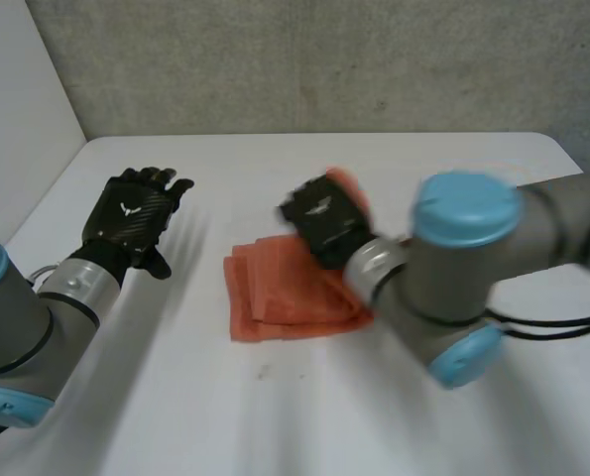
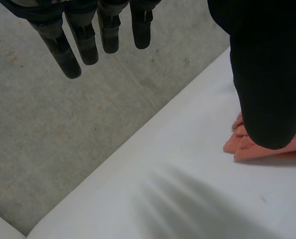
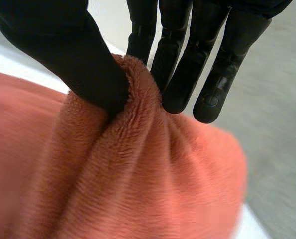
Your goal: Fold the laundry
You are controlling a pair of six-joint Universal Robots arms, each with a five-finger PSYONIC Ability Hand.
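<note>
White table (image 1: 275,426) runs back to a rough grey wall (image 1: 324,59), and near its middle we see an orange towel (image 1: 275,293) lying folded into a loose, layered square. Our right hand (image 1: 324,220) sits over the towel's far right corner. From the head view we get the back of the hand and a bit of orange rising behind it, while its fingers are hidden underneath. The right arm (image 1: 453,258) crosses in front and covers the towel's right edge, so we cannot tell how that side lies. The right wrist view makes the grip plain: the thumb (image 3: 78,59) and the fingers (image 3: 185,74) pinch a raised ridge of the fuzzy towel (image 3: 138,189) between them, and the cloth falls away from the pinch in soft pleats and is cut off at the picture's edges. Our left hand (image 1: 131,220), on the left arm (image 1: 17,327), is well apart from the towel, on its left, over bare table. Its fingers (image 2: 63,55) are straight and a little spread, the thumb (image 2: 267,79) stands away from them, and it holds nothing. It hangs well above the table. In the left wrist view that thumb hides part of the towel (image 2: 242,149), of which a folded corner peeks out.
</note>
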